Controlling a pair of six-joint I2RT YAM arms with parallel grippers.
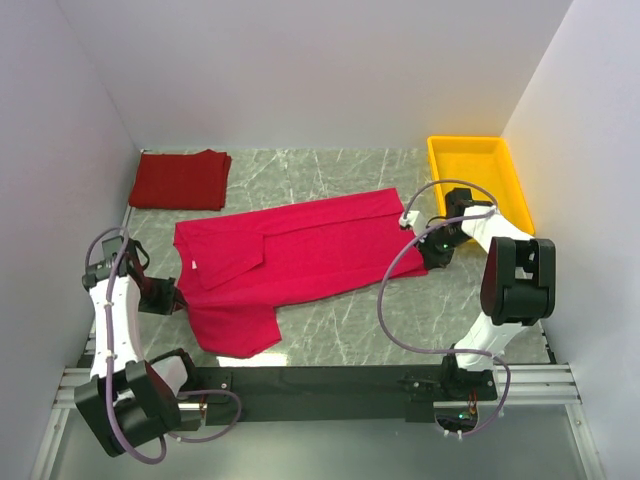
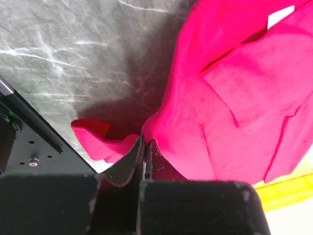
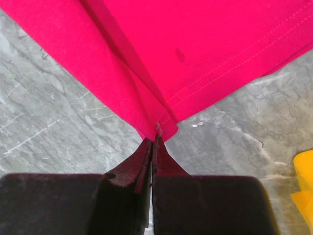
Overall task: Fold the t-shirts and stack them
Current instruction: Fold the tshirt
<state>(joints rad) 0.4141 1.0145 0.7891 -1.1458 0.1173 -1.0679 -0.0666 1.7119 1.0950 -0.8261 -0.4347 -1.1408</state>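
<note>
Nearest on the table [image 1: 400, 320], my left gripper [image 2: 145, 147] pinches shut on an edge of the crimson t-shirt [image 1: 310, 250], which is spread across the middle. My right gripper [image 3: 154, 133] clamps its hem corner. Far left, the darker t-shirt [image 1: 180, 180] lies folded.

A yellow plastic tray [image 1: 478, 172] lies at about two o'clock on the grey marbled table [image 1: 330, 165], close against the white right wall [image 1: 590, 150], while a black rail [image 1: 330, 380] spans the six o'clock edge.
</note>
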